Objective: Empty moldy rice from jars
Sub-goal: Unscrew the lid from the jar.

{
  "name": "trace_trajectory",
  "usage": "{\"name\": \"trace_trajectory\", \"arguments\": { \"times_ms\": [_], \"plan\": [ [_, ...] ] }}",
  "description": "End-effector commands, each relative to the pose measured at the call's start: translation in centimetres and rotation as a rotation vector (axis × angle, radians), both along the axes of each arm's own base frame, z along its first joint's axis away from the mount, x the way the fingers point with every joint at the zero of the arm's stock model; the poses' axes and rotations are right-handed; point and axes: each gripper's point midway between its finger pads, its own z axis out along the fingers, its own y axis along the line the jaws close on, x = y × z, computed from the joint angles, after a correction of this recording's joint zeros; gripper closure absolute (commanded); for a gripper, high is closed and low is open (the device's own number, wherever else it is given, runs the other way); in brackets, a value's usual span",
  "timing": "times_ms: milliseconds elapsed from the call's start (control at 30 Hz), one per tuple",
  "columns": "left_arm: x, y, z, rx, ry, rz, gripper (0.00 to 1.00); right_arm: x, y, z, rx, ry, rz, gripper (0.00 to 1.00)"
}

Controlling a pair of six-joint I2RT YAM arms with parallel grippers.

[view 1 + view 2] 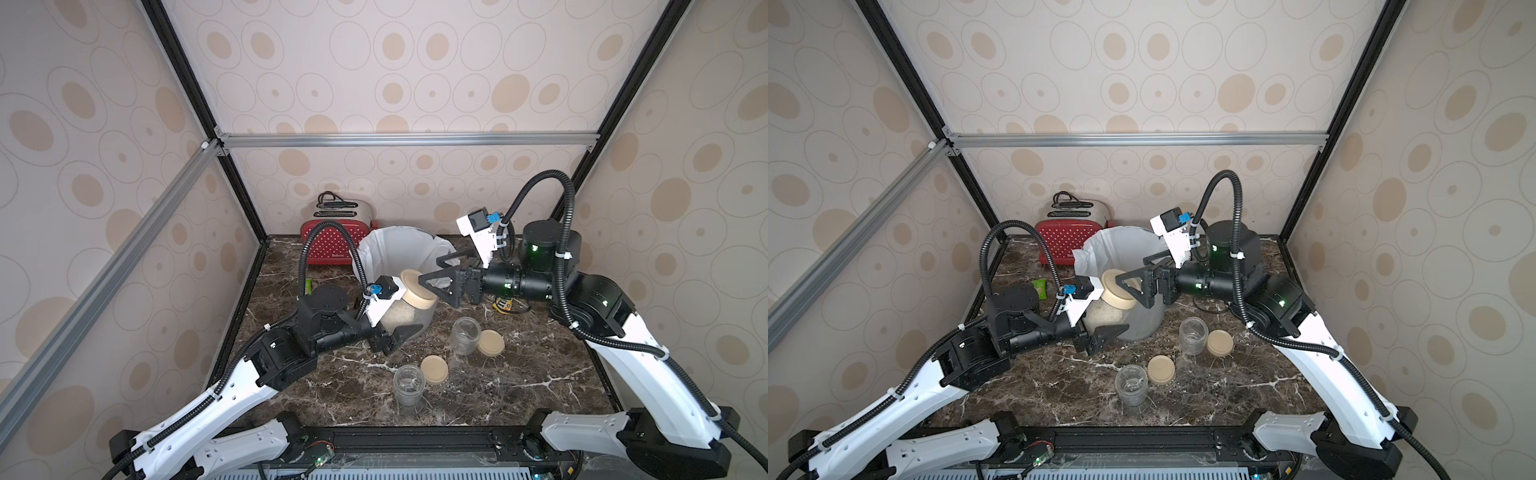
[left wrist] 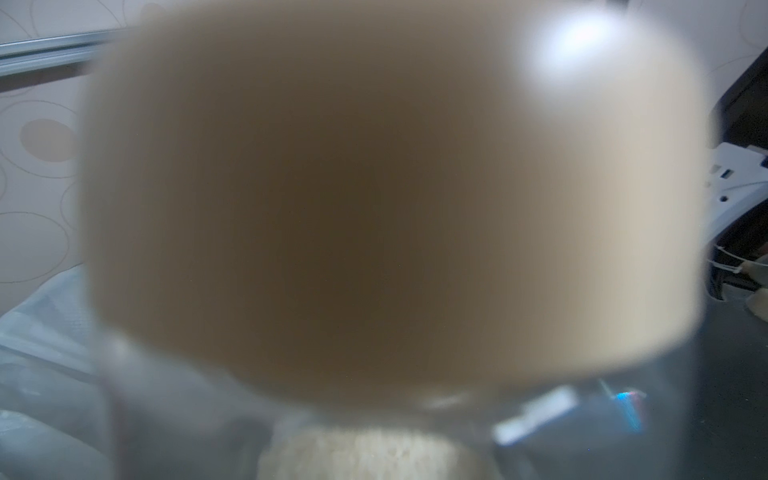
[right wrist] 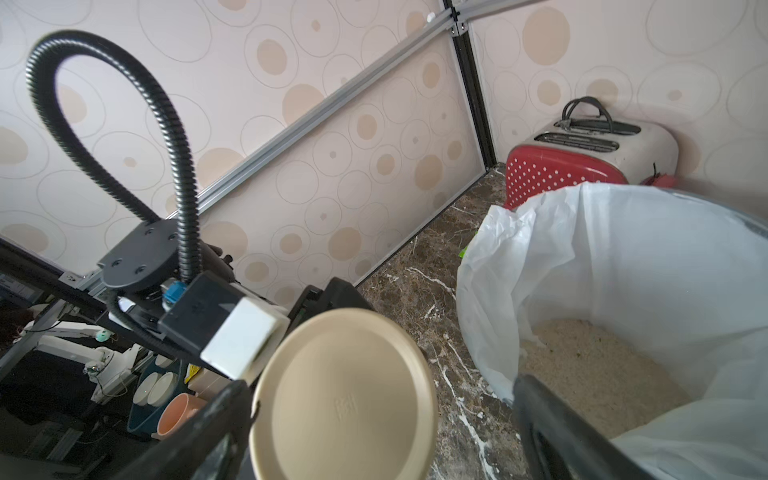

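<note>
Two done: front jar point(image 1: 409, 384) and second jar point(image 1: 465, 336) sit empty, loose lids point(image 1: 434, 369) beside them, toward the bench's point(image 1: 540, 374) front edge. Third jar point(image 1: 417, 316) is lidded, rice point(image 1: 397, 320) inside, clamped tilted in left gripper point(image 1: 399, 329). Right gripper point(image 1: 429, 270) gapes wide, straddling its lid point(image 1: 417, 291), gripping nothing. Bin point(image 1: 399, 232) behind holds rice.

Beige oval-patterned walls point(image 1: 415, 62), aluminium frame rail point(image 1: 407, 139), dark marble tabletop point(image 1: 519, 399)

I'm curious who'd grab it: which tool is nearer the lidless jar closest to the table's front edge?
Left. The left tool, gripping the rice jar, hangs just behind that empty jar; the right tool is farther back, open at the rice jar's lid.
</note>
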Motion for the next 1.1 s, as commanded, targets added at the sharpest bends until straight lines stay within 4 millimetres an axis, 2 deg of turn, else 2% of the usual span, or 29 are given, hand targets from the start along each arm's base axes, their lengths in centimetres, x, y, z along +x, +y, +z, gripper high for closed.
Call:
{"name": "trace_trajectory", "arguments": {
  "times_ms": [0,133,433,833,1067],
  "plan": [
    [0.5,0.6,4.3,-0.060,-0.134,0.038,0.66,-0.3,0.2,-0.2,0.031,0.036,-0.010,0.00],
    [0.8,0.3,4.0,-0.055,-0.129,0.039,0.67,-0.6,0.8,-1.2,0.016,0.053,0.000,0.00],
    [1.1,0.2,3.2,-0.035,-0.121,0.048,0.67,-0.7,1.4,-1.4,0.038,0.059,0.013,0.00],
    [1.1,0.1,3.4,-0.043,-0.126,0.045,0.67,-1.5,1.9,-3.3,0.013,0.112,0.062,0.00],
    [1.0,0.0,3.5,-0.048,-0.120,0.037,0.67,-1.8,2.5,-3.4,0.015,0.110,0.104,0.00]
  ]
}}
